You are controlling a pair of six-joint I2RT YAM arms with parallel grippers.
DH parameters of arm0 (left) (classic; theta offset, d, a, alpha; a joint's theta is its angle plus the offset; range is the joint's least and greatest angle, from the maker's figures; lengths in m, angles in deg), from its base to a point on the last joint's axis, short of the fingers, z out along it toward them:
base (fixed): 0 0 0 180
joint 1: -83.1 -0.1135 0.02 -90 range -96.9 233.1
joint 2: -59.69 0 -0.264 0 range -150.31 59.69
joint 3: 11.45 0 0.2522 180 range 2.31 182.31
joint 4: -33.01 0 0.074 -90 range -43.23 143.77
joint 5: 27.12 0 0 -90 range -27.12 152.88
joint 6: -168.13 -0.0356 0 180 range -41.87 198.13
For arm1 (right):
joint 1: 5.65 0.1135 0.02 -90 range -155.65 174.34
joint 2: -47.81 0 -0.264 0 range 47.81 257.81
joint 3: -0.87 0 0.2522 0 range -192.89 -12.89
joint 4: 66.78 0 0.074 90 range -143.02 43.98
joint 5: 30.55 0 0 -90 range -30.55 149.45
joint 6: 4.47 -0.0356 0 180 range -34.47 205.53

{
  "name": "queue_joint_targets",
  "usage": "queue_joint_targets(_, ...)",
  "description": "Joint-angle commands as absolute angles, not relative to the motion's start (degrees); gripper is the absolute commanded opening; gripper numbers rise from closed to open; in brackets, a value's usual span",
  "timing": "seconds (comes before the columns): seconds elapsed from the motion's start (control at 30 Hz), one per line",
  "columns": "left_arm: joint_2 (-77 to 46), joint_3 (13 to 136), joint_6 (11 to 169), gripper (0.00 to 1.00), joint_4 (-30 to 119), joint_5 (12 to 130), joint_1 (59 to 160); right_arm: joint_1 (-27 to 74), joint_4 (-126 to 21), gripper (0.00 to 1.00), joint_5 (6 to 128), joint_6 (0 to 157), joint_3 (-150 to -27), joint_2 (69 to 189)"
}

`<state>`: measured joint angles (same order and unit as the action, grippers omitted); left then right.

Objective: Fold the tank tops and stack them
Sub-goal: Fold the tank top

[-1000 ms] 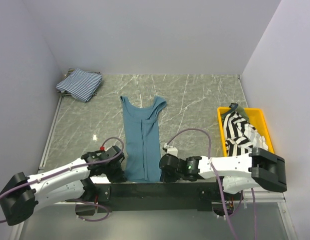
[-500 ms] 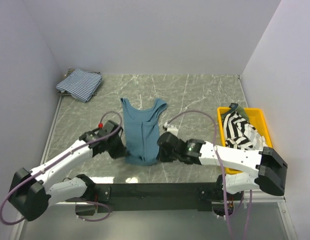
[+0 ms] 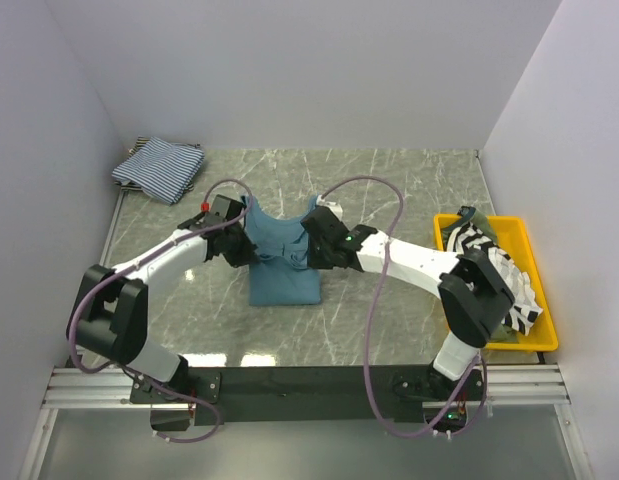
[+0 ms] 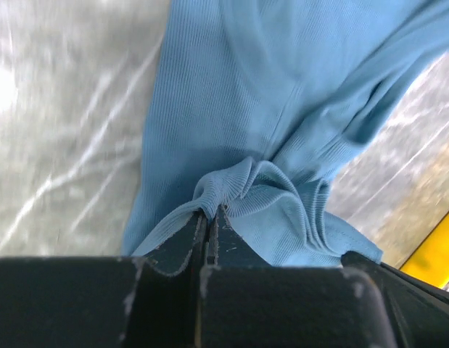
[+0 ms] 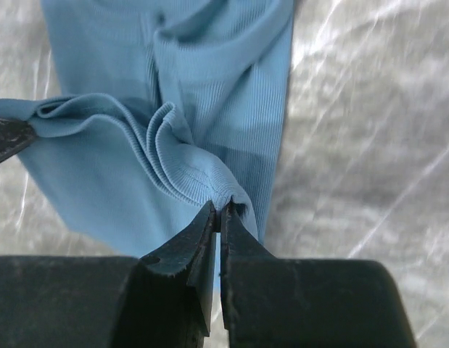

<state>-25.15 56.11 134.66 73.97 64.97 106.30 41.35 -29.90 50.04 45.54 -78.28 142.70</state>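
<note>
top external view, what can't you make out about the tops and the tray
- teal tank top: in the top external view the left gripper and right gripper cover the hem corners they pinch.
- yellow tray: the right arm's elbow covers part of it, and the black-and-white striped top hides whatever lies beneath.
- dark green cloth at the tray's far rim: too small to identify.

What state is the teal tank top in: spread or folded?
Half folded: tank top doubled, hem pinched by left gripper and right gripper near straps.
</note>
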Motion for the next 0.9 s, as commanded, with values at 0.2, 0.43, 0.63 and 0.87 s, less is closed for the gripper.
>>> queue_joint_targets(0.2,-29.4,64.1,130.9,0.01,69.7,65.0,103.2,38.4,-31.4,0.03,50.0,49.5,-85.9,146.9)
queue_joint_targets(0.43,-29.9,64.0,130.4,0.01,68.6,65.2,101.6,37.3,-31.6,0.04,49.3,50.0,-87.7,147.4)
queue_joint_targets(0.63,-35.4,63.7,129.3,0.11,64.1,68.8,99.4,35.7,-32.4,0.2,49.5,51.0,-91.4,152.8)
queue_joint_targets(0.87,-30.9,63.0,128.5,0.56,59.9,69.6,97.8,33.8,-32.6,0.43,48.1,51.3,-90.2,150.2)
